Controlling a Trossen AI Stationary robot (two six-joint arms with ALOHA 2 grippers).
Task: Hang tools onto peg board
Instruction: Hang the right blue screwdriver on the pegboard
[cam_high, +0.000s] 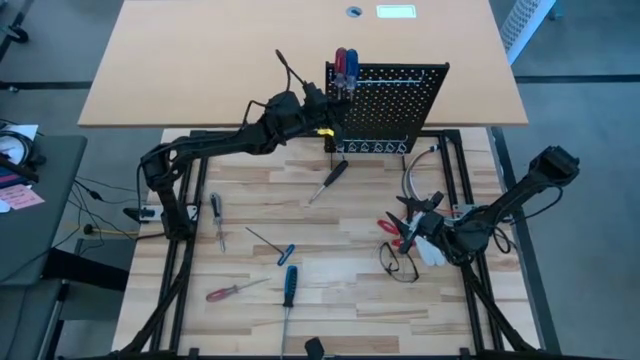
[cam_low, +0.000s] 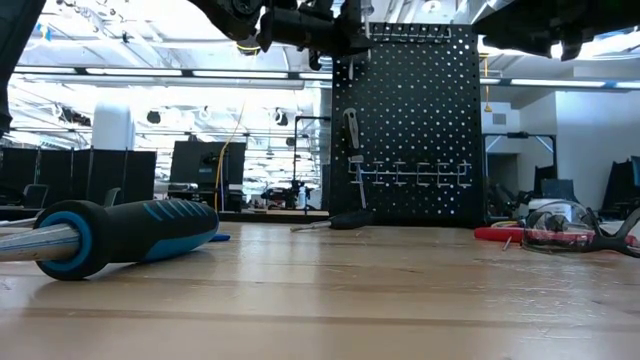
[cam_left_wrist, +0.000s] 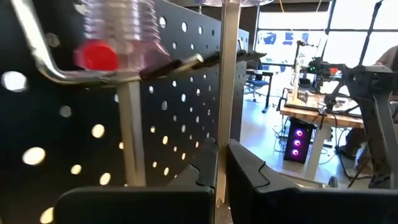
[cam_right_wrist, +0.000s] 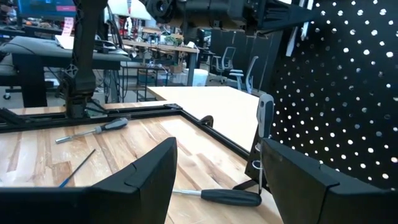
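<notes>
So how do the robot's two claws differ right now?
The left gripper is up at the top corner of the peg board, its fingers pinched shut on a thin steel shaft. The right gripper is well up over the table beside the red-handled pliers, its fingers spread open and holding nothing. Both are dark, two-fingered claws.
</notes>
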